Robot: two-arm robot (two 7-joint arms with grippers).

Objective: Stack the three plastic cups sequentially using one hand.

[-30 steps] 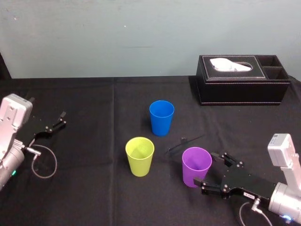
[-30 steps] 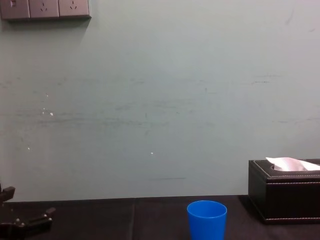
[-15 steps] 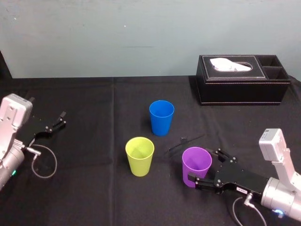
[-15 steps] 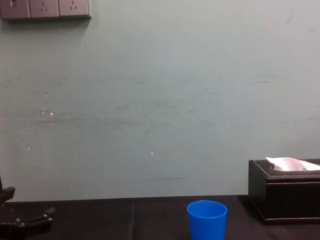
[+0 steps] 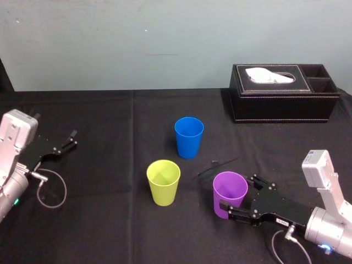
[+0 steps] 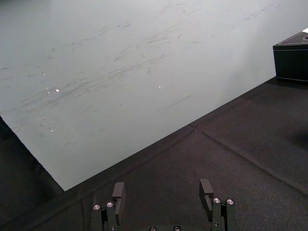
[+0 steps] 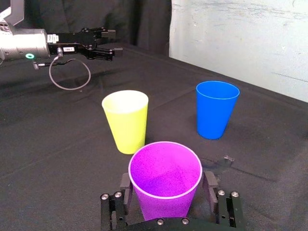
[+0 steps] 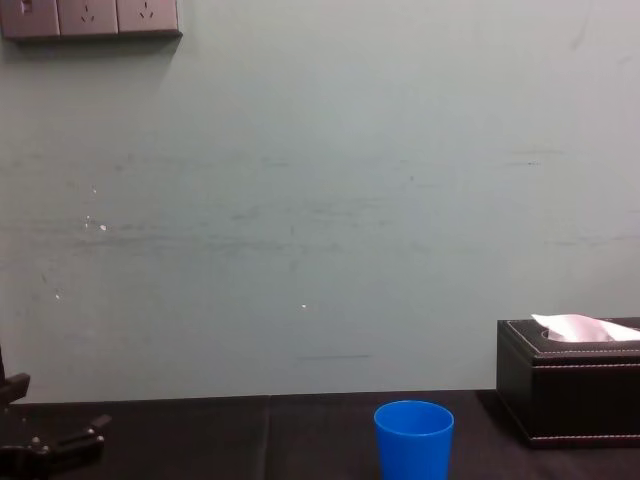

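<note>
Three cups stand upright on the black table: a blue cup [image 5: 188, 136] [image 7: 216, 108] [image 8: 413, 438] farthest back, a yellow-green cup [image 5: 163, 181] [image 7: 126, 120] in front of it to the left, and a purple cup [image 5: 230, 192] [image 7: 166, 178] to the right. My right gripper [image 5: 237, 193] [image 7: 167, 190] reaches in low from the right, one finger on each side of the purple cup's lower body, starting to close on it. The cup still rests on the table. My left gripper [image 5: 63, 146] [image 6: 162, 192] is parked at the far left, open and holding nothing.
A black tissue box [image 5: 283, 99] [image 8: 570, 395] stands at the back right against the wall. A thin black strip [image 5: 215, 166] lies between the blue and purple cups. A cable loop [image 5: 52, 190] hangs by the left arm.
My right gripper slid forward and left until its fingers flanked the purple cup, then narrowed slightly. The cups and the left arm stayed put.
</note>
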